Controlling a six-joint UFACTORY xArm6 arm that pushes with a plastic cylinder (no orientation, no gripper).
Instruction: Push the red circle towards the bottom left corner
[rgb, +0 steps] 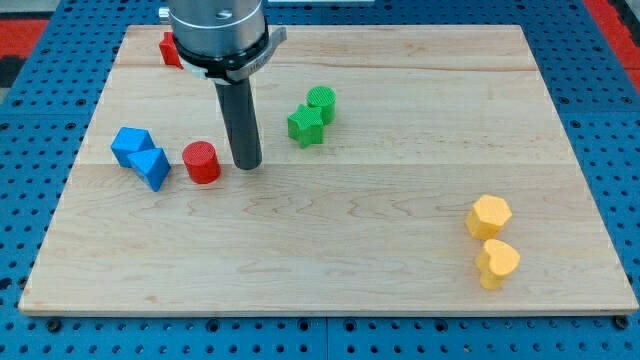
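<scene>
The red circle (201, 162), a short red cylinder, stands on the wooden board (330, 240) at the view's left, a little above mid-height. My tip (247, 165) rests on the board just to the right of the red circle, with a small gap between them. The rod rises from the tip to the arm's grey body at the view's top.
Two blue blocks, a cube-like one (131, 146) and a triangular one (153, 168), sit just left of the red circle. A second red block (169, 49) lies at the top left, partly hidden by the arm. A green star (305, 126) and green circle (321, 102) sit right of the rod. A yellow hexagon (489, 216) and yellow heart (497, 263) lie at the lower right.
</scene>
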